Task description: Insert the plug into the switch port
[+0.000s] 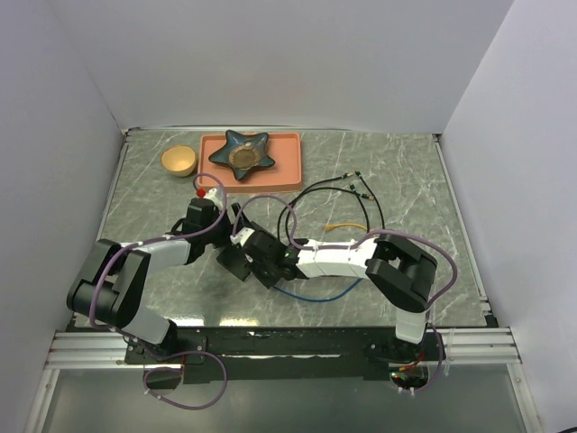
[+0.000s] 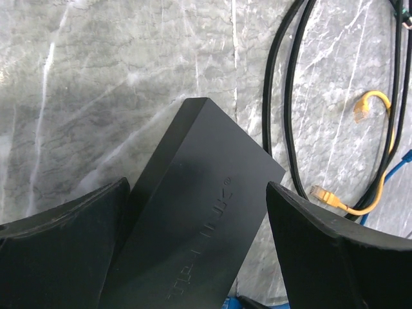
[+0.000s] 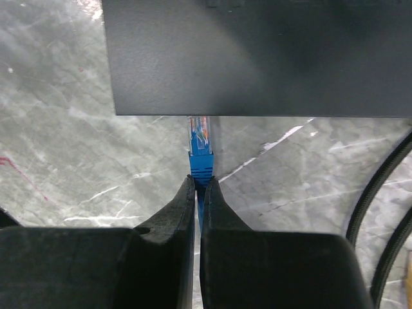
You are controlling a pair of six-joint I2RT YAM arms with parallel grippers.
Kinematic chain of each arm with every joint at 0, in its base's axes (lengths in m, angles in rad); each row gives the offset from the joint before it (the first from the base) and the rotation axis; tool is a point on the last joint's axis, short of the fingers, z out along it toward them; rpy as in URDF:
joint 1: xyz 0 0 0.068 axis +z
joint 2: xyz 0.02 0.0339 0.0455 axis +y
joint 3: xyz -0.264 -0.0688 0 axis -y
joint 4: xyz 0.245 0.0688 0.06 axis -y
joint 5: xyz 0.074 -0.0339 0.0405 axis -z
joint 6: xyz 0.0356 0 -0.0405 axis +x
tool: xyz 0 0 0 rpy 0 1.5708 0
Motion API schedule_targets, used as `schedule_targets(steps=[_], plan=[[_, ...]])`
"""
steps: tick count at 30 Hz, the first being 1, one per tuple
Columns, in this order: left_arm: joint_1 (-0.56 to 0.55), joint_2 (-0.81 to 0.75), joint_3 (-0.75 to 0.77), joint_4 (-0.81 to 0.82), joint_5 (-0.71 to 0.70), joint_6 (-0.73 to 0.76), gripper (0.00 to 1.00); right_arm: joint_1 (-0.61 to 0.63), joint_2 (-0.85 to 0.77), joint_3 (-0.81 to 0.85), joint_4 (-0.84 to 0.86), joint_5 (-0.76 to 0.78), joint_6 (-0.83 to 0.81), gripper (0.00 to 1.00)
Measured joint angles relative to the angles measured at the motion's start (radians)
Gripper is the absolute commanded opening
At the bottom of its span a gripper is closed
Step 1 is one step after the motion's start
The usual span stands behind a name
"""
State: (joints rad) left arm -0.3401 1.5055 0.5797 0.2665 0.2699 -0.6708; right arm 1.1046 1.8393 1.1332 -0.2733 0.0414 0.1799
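- The right gripper (image 3: 198, 183) is pinching the blue cable (image 3: 200, 168) just behind its clear plug (image 3: 200, 135).
- The plug's tip is meeting the edge of the black box (image 3: 257, 58).
- The left gripper (image 2: 196, 193) is straddling that box, jaws wide.

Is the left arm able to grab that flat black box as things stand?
Probably yes: its open hand straddles the black box, and nothing else sits in the gap.
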Motion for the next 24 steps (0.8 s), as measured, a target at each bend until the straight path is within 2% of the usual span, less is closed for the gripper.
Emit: schedule_targets(steps=[24], plan=[[0.002,-0.008,-0.060,0.106,0.010,-0.018,0.94,0.004,0.012,0.028,-0.026,0.060,0.071,0.00]])
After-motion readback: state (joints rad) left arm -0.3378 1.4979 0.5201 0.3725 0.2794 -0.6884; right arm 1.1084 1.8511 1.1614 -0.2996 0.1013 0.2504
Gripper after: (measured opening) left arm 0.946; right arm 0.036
